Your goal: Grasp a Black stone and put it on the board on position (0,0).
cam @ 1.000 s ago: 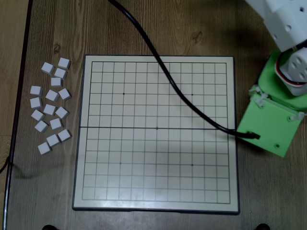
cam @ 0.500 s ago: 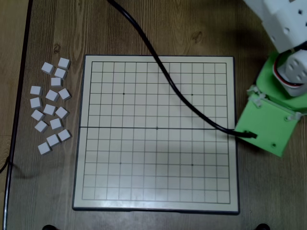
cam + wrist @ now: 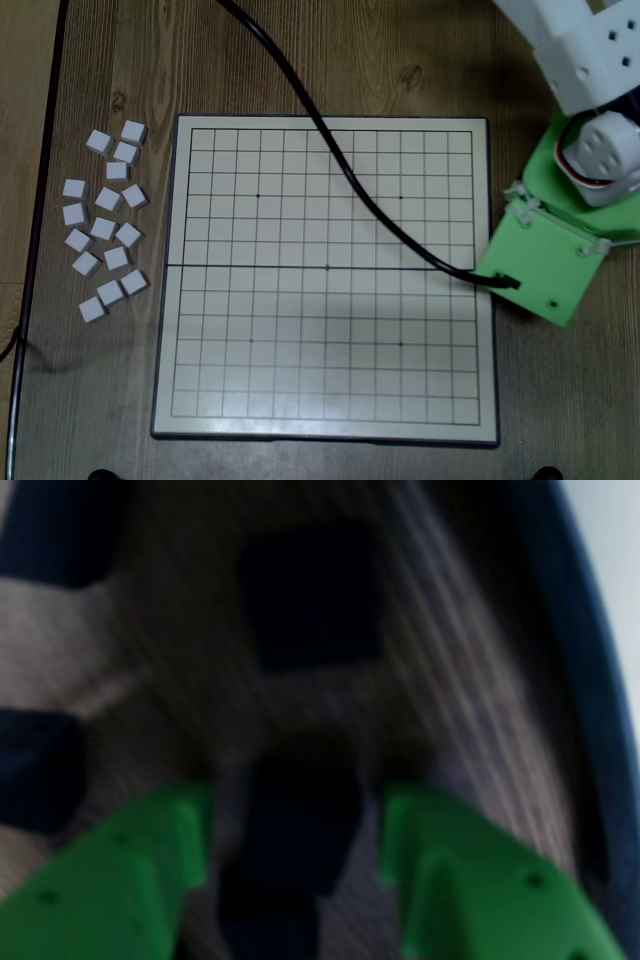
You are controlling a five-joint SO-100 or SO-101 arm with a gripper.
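Wrist view: the green gripper (image 3: 295,825) stands parted, a blurred Black stone (image 3: 300,825) between its fingers; contact cannot be told. Likely light, rigid, smooth: pinch its flat sides. Another black block (image 3: 310,595) lies just beyond. Overhead, the board (image 3: 200,425) is bare; a cable (image 3: 330,140) crosses it, white blocks (image 3: 105,225) left of it.

No legible txt, labels or nos. anywhere.

Overhead view straight down on board (image 3: 325,280), blurred wrist view close past green jaws
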